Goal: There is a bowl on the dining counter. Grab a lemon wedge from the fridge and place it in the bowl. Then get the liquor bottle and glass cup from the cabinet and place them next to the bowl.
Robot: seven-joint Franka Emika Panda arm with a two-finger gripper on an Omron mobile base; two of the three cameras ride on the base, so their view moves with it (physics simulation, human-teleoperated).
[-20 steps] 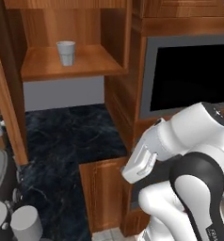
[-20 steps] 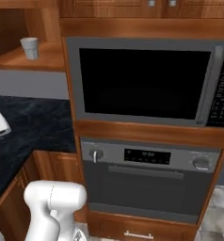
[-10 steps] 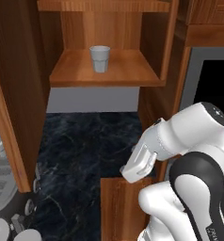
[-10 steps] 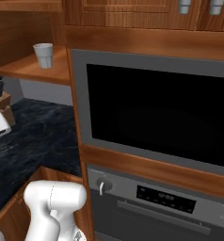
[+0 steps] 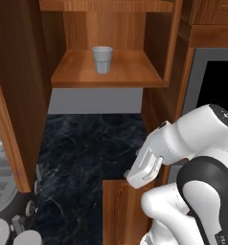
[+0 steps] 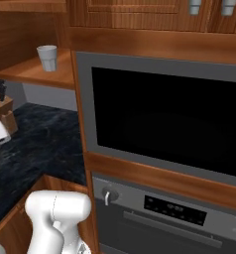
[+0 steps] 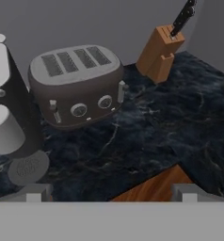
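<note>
Above the counter (image 7: 147, 136), the gripper (image 7: 111, 193) is hanging with its fingers spread apart, holding nothing. Beyond it a toaster (image 7: 76, 87) is sitting, a knife block (image 7: 160, 52) off to its right. The cup (image 5: 102, 59) is standing upright on the cabinet (image 5: 106, 72) shelf above the counter.

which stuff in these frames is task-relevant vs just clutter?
Job:
- glass cup, upright on the shelf
- cabinet, open, holding the cup

Clutter:
- toaster on the dark counter
- knife block behind the toaster
- microwave
- oven below the microwave
</note>
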